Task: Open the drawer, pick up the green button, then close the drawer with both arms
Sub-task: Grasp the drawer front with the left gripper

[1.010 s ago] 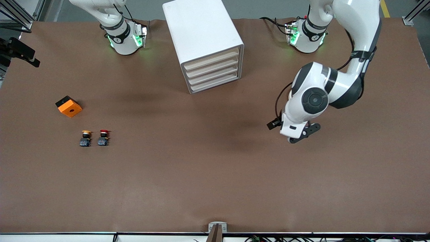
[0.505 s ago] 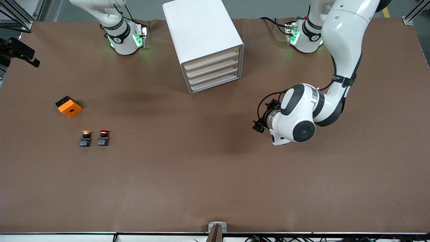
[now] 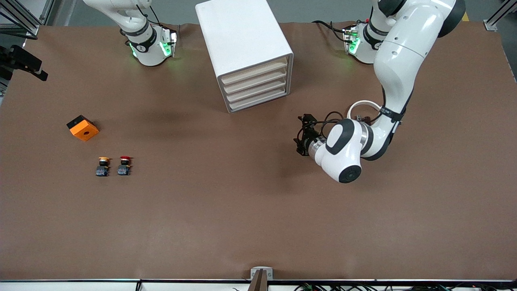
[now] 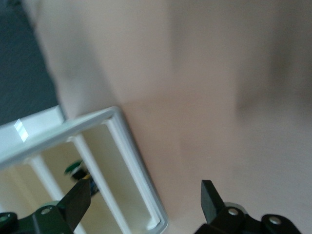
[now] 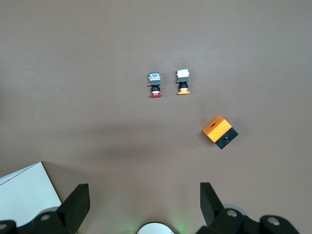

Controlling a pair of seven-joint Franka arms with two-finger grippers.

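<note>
The white cabinet [image 3: 242, 36] stands at the table's robot-side middle with all four drawers pushed in. The drawer [image 3: 258, 101] is the second lowest and sits flush. My left gripper [image 3: 301, 136] is open and empty, low over the table, level with the cabinet's front and toward the left arm's end. In the left wrist view my left gripper [image 4: 144, 200] faces the cabinet's lower corner [image 4: 146, 204]. A small blurred green-capped shape [image 4: 74, 169] shows between the drawer fronts, in the second lowest drawer. My right gripper [image 5: 144, 202] is open, empty and high over the table.
A red-capped button [image 3: 124, 165] and a yellow-capped button [image 3: 103, 165] stand side by side toward the right arm's end. An orange block [image 3: 83, 127] lies farther from the front camera than they do. All three show in the right wrist view, the block [image 5: 219, 131] included.
The left arm has swung its wrist round and toward the cabinet, so its gripper now faces the drawer fronts instead of pointing down. The right arm has not moved.
</note>
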